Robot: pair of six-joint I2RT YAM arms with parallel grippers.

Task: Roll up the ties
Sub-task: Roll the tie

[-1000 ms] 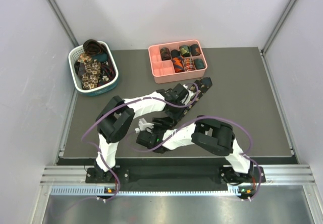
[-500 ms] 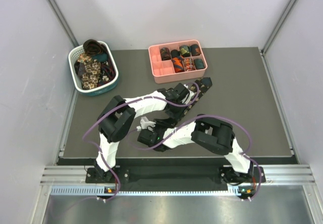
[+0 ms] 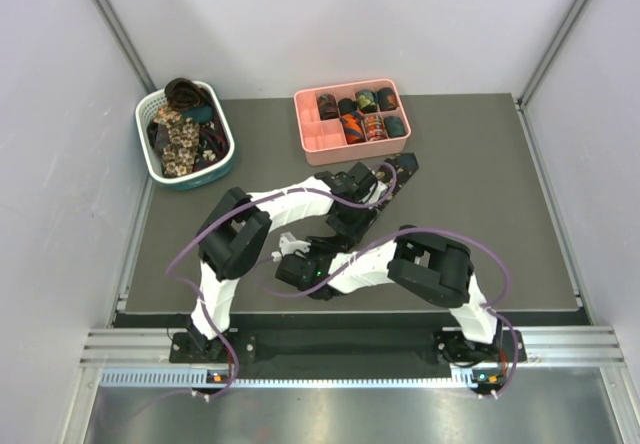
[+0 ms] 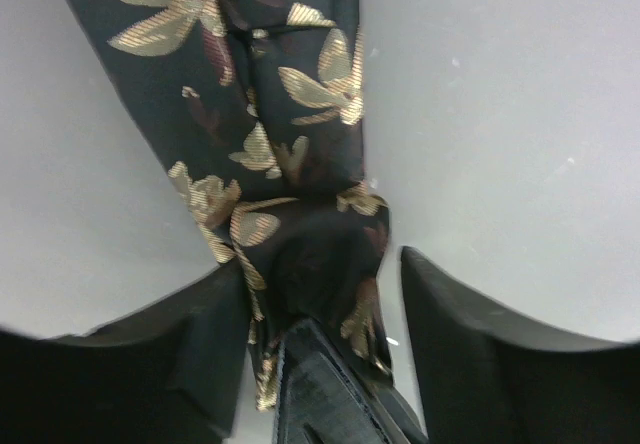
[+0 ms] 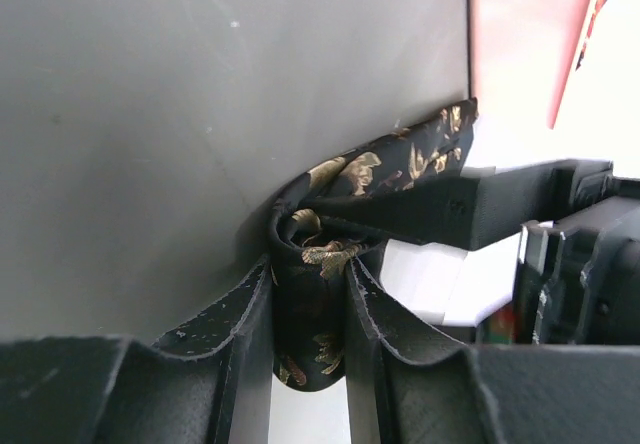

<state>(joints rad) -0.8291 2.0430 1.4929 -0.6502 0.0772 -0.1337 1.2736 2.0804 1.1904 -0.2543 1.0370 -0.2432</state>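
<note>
A dark tie with beige floral print [image 4: 260,114] lies as a strip on the grey mat, running away from my left gripper [image 4: 322,269]. The left jaws stand apart, straddling the tie; a gap shows beside the right finger. My right gripper [image 5: 308,264] is shut on the coiled end of this tie [image 5: 312,314]. One left finger [image 5: 460,214] lies along the tie beside the coil. In the top view the tie's tail [image 3: 401,168] shows past the left gripper [image 3: 372,186] and the right gripper [image 3: 362,210], which meet mid-table.
A pink divided tray [image 3: 312,142] with several rolled ties [image 3: 372,124] stands at the back centre, just beyond the grippers. A white-and-teal basket [image 3: 148,157] holding loose ties [image 3: 182,136] stands at the back left. The two arms cross over the middle of the mat.
The tie's visible tail has grown shorter. Both grippers have shifted slightly toward the tray, and the right arm's elbow has moved a little.
</note>
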